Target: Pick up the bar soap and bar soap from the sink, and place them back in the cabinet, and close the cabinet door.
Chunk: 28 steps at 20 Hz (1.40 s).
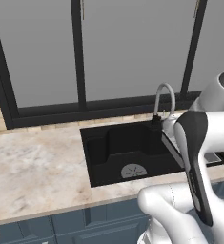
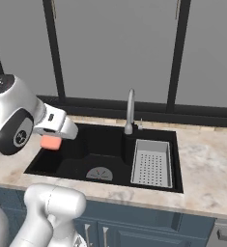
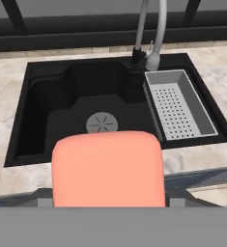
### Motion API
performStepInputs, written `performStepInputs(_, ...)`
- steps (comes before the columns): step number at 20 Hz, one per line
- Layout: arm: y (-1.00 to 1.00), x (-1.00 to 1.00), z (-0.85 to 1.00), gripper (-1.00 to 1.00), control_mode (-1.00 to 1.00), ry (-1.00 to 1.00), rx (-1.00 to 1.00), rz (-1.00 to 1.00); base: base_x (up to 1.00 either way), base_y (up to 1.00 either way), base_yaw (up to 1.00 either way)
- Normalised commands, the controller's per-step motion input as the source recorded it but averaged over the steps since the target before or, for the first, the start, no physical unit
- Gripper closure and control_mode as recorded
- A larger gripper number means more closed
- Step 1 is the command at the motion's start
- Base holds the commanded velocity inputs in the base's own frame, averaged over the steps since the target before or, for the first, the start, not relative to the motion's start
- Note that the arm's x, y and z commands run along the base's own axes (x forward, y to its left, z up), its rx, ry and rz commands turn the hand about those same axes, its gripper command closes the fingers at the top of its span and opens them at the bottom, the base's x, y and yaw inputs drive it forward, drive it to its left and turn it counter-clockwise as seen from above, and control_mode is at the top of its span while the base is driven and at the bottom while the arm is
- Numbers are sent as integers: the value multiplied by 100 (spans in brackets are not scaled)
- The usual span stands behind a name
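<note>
My gripper [image 2: 52,138] is shut on a salmon bar soap [image 2: 50,143] and holds it in the air in front of the middle of the black sink [image 2: 81,159]. In the hand view the same bar soap [image 3: 108,169] looms large at the bottom, below the basin's round grey drain [image 3: 102,123]. The soap covers most of my fingertips there. In the left base view my own arm hides the hand, with the sink [image 1: 127,150] beyond it. The cabinet and its door are out of view.
A grey perforated draining tray [image 2: 152,163] sits in the sink's right side. A curved grey faucet [image 2: 130,112] rises at the back rim. Marble counter [image 1: 32,164] spreads to both sides, and a dark-framed window [image 1: 77,52] stands behind. Blue base cabinets [image 2: 134,222] run below.
</note>
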Motion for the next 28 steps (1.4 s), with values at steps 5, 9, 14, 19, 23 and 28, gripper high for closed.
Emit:
performStepInputs(5, 0, -11, 12, 100, 100, -2, 0, 0, -4, 0, 0)
performStepInputs(9, 0, 0, 0, 100, 100, 0, 0, 0, -45, 7, 2)
performStepInputs(14, 0, 0, 0, 100, 100, 0, 0, 0, -73, 14, 6)
performStepInputs(19, 0, 0, 0, 100, 100, 0, 0, 0, -75, 23, 6)
performStepInputs(23, 0, 0, 0, 100, 100, 0, 0, 0, -64, 33, 10)
performStepInputs(28, 0, 0, 0, 100, 100, 0, 0, 0, -43, 48, 13)
